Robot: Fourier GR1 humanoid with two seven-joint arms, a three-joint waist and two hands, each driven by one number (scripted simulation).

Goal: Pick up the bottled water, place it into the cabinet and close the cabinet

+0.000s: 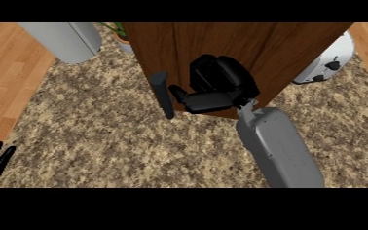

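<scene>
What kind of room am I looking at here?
Probably a living room: a speckled rug, a wooden cabinet standing on it, and what looks like a toaster beside that.

The cabinet (287, 53) shows as a broad panel of dark reddish-brown wood with fine lengthwise grain. It fills the upper middle of the head view and narrows toward its lower edge, which ends over the speckled rug (108, 141). A slim dark bar handle (162, 95) runs along the panel's lower left edge, slightly tilted with its lower end further right. The right hand (215, 85) lies in front of the panel's lower middle and hides some wood there; whether the door stands open or closed cannot be told.
</scene>
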